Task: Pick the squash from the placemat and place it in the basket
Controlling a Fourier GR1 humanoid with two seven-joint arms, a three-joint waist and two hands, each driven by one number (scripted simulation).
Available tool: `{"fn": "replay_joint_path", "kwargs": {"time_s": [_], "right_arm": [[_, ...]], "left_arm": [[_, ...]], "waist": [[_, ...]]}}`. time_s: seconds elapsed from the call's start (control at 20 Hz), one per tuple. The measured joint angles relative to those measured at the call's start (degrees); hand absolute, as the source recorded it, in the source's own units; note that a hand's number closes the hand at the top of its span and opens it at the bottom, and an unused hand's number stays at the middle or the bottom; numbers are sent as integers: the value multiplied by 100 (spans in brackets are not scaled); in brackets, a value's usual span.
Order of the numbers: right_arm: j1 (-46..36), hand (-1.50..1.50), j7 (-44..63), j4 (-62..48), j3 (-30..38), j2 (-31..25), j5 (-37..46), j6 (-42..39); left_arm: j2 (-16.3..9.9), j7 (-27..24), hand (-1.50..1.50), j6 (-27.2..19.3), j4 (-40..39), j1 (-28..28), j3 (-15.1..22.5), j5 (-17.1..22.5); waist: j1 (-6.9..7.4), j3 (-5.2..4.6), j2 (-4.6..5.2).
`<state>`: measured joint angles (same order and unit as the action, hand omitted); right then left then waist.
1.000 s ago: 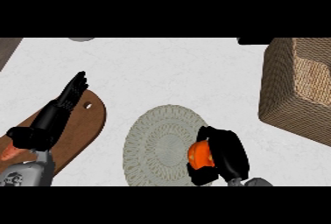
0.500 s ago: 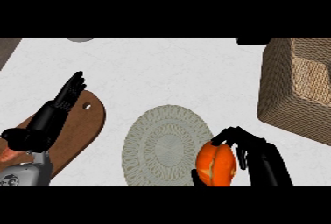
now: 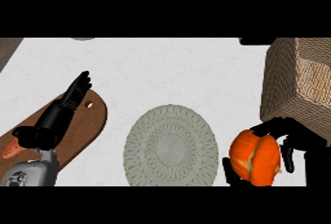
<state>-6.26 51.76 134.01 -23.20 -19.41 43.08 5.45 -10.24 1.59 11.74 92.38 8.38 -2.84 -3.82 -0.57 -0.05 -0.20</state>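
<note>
The orange squash (image 3: 256, 156) is in my right hand (image 3: 298, 144), whose fingers and thumb curl round it at the lower right. It hangs to the right of the round grey woven placemat (image 3: 170, 145), just off the mat's edge. The woven basket (image 3: 300, 83) stands at the right edge, directly beyond the hand. My left hand (image 3: 61, 112) rests at the left with straight fingers pointing up over the wooden board, holding nothing.
A brown wooden cutting board (image 3: 86, 124) with a hole near its top lies under my left hand. A small orange-red item (image 3: 11, 149) shows at the board's lower left. The white counter (image 3: 174, 70) spreads behind the placemat.
My right hand has carried the squash off the placemat, up and to the right toward the basket. The left hand has stayed still.
</note>
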Motion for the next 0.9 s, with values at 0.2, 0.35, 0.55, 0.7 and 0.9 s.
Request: {"fn": "replay_joint_path", "kwargs": {"time_s": [0.2,0.35,0.55,0.7,0.9], "right_arm": [[-648,150,438,-25,611,-64,-28,-507],[-1128,150,496,-191,1182,-62,-170,-704],[-1836,150,495,-692,1992,-180,-616,-861],[-2225,150,375,-1203,2482,-286,-762,-866],[-2556,150,-12,-1915,3151,-425,-871,-597]], "left_arm": [[-8,-56,0,35,-126,92,-29,-5],[14,-148,0,52,-82,-19,-9,-37],[-13,-93,0,120,-131,58,-43,-2],[-1,-71,0,117,-182,126,-62,-7],[-25,-50,0,126,-205,195,-102,-7]], "waist": [[23,0,8],[50,0,12],[70,2,18],[78,2,22],[89,4,27]]}}
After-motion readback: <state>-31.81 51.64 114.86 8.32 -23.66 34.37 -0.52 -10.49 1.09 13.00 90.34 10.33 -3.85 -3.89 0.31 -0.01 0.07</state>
